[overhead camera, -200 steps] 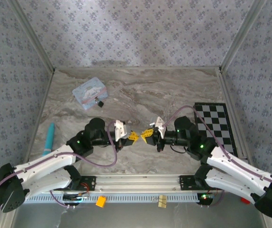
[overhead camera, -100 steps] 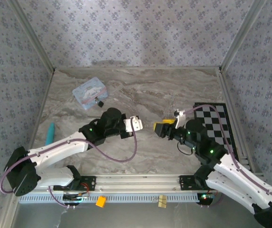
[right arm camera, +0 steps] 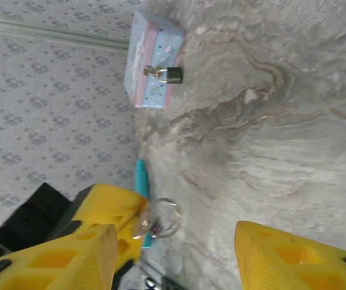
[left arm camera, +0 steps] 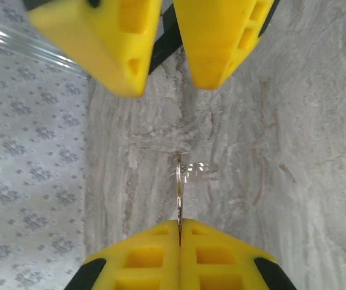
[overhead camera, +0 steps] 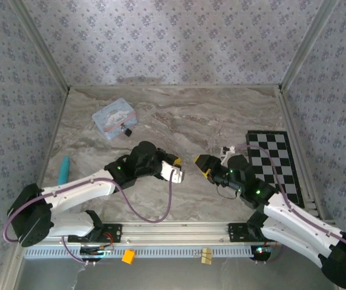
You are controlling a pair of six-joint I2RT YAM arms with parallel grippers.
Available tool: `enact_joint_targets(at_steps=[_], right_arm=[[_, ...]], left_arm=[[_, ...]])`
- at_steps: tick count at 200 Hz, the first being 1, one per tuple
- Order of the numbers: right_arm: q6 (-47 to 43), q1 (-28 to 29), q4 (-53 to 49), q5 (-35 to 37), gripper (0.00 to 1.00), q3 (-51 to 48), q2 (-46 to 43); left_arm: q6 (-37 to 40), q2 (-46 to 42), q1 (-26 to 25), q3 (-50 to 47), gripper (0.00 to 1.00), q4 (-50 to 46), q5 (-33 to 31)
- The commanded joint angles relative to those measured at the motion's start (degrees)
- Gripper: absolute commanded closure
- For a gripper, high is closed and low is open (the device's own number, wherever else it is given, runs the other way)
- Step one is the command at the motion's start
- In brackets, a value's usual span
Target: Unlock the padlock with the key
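Evidently a key handover is the step in hand. The left gripper (left arm camera: 179, 225) is clamped on the slim dark-grey metal key (left arm camera: 179, 190) (its ring end poking out) over mid-worktop. It faces the right gripper (right arm camera: 176, 238), whose yellow fingers stand spread apart. The small black squarish padlock (right arm camera: 173, 75) hangs on the light-blue rectangular tin (right arm camera: 152, 54) near the worktop's far left corner. Next, the right jaws probably need centring on the ring before closing.
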Motion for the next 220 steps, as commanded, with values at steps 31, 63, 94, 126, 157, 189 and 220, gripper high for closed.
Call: enact_joint_targets(at_steps=[31,63,94,126,157,189,220], right_arm=[[10.3,2.5,10.9,3.7,0.53,-1.4,4.9],[10.8,2.4,10.9,3.9,0.59,-1.0,6.3],[12.6,2.7,10.2,4.2,0.62,-1.6,6.9],[12.9,3.9,8.6,5.4,0.62,-1.0,6.8],[13.4,4.1,7.4,6.1,0.65,-1.5,7.0],[13.3,4.2,4.7,7.1,0.69,-1.3,6.9],[13.4,4.2,4.0,7.6,0.7,-1.6,7.1]], left_arm=[[9.7,3.9,-1.3,-1.3,1.0,8.7,-3.4],[9.9,4.2,-1.7,-2.8,1.0,11.7,-2.9],[11.5,5.2,-2.6,-3.6,1.0,14.1,-4.6],[12.5,6.2,-3.0,-4.2,1.0,16.4,-6.0],[12.8,6.4,-3.4,-4.1,1.0,16.7,-6.1],[13.3,6.5,-3.9,-5.0,1.0,18.1,-6.9],[13.7,6.4,-4.4,-5.5,1.0,19.0,-7.7]])
